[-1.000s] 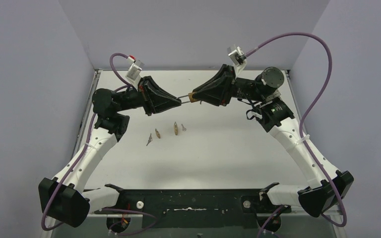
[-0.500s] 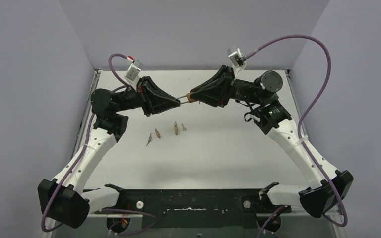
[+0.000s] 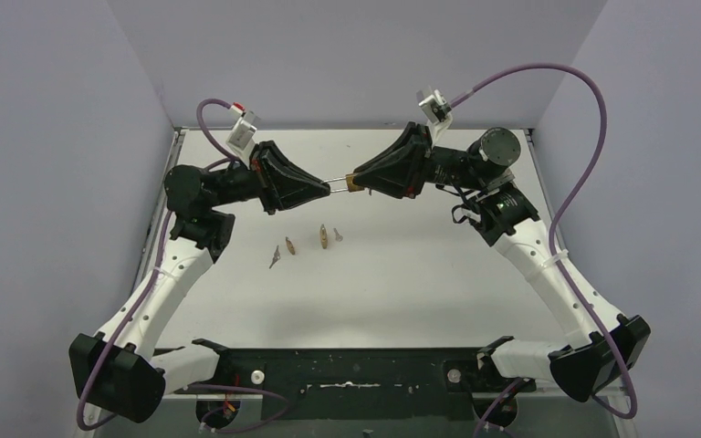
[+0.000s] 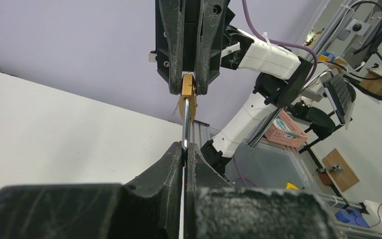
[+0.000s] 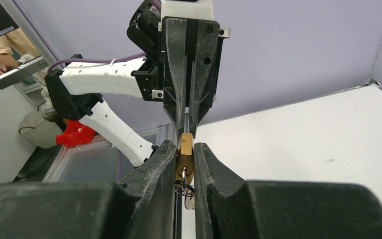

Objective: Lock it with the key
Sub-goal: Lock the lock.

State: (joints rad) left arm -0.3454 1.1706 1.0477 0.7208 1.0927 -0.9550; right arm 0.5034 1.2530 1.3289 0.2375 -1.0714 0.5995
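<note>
A small brass padlock is held in the air between my two arms, above the white table. My right gripper is shut on the padlock body; a key with a ring sits in its keyhole, facing the right wrist camera. My left gripper is shut on the padlock's steel shackle, which runs from its fingertips up to the brass body. The two grippers point at each other, tip to tip.
Four small brass and metal pieces lie on the white table below the padlock, toward the middle left. Pale lavender walls enclose the table at back and sides.
Both arms have held nearly still; the left wrist has drawn a little left and the padlock sits as high as before. The grips are unchanged.
</note>
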